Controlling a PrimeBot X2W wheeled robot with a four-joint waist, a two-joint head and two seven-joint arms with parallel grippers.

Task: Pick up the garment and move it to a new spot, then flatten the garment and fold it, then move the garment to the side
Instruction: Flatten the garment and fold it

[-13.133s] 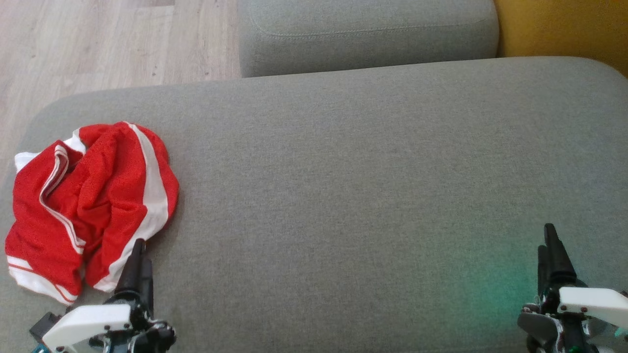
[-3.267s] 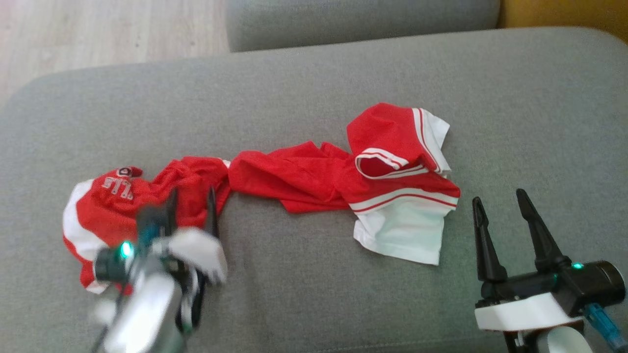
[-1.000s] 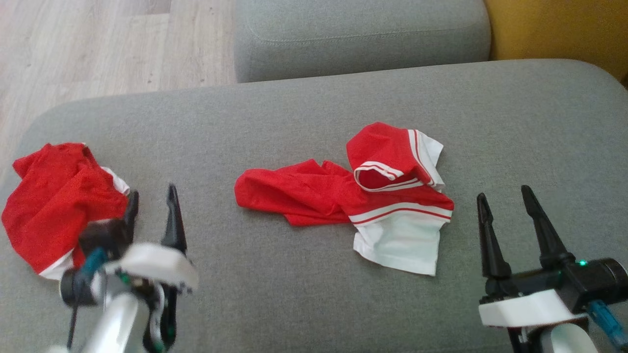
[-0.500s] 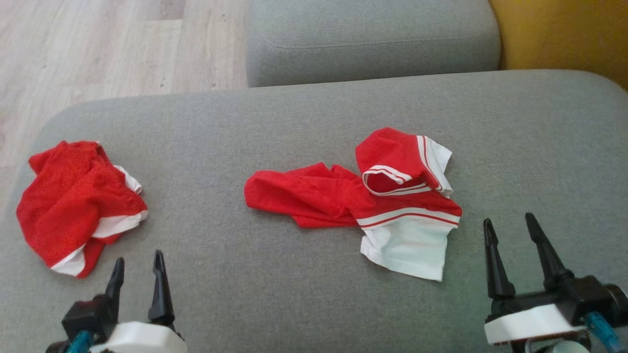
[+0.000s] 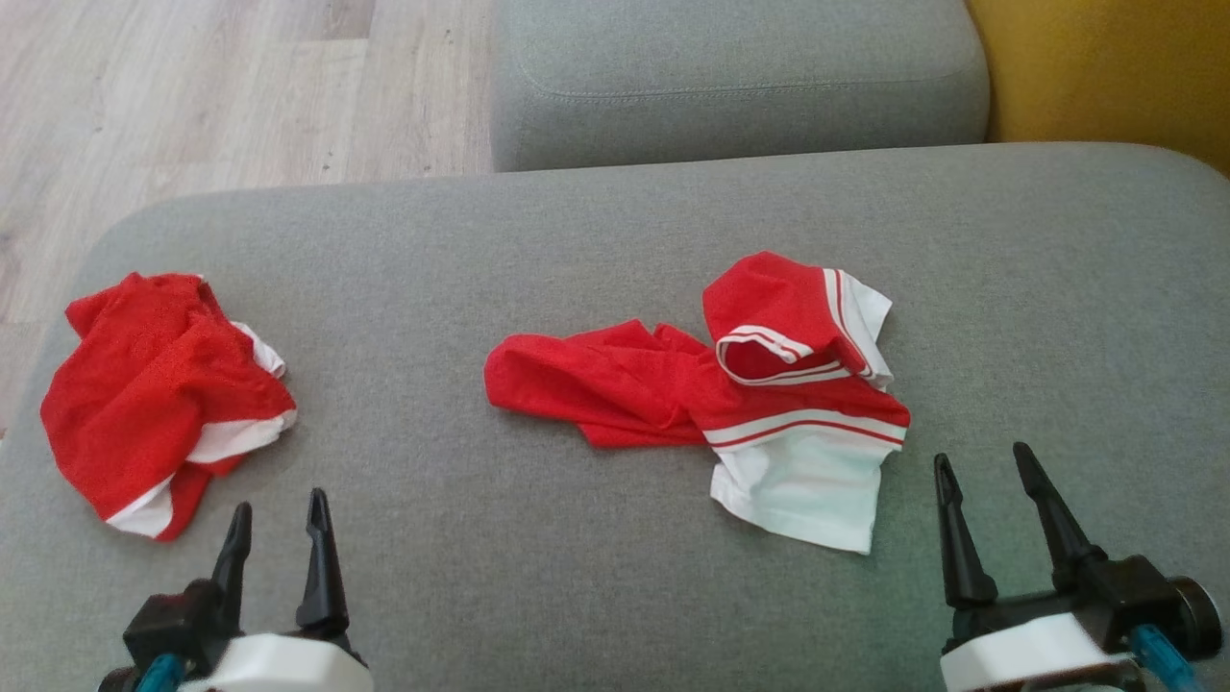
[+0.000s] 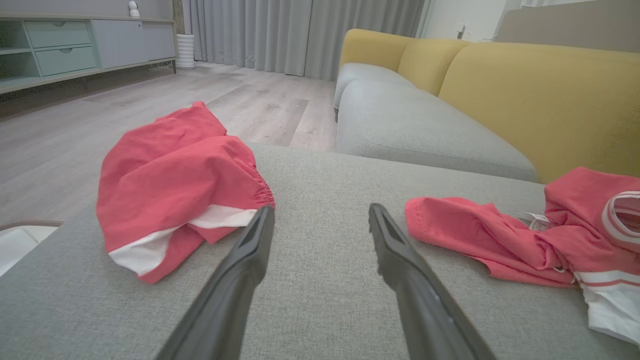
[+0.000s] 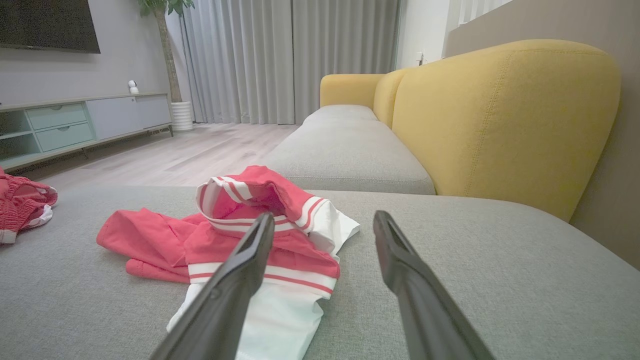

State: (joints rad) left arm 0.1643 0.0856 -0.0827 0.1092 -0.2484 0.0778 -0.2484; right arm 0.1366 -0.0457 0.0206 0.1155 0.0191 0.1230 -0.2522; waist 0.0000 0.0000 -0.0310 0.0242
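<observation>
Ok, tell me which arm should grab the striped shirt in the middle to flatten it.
Right. The right gripper is open, close by the white end of the shirt, with nothing between them. The left gripper, also open, sits by the other red heap.

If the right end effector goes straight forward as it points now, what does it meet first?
Probably the striped red garment: its white edge lies just ahead of the right end effector, though depth is unclear.
</observation>
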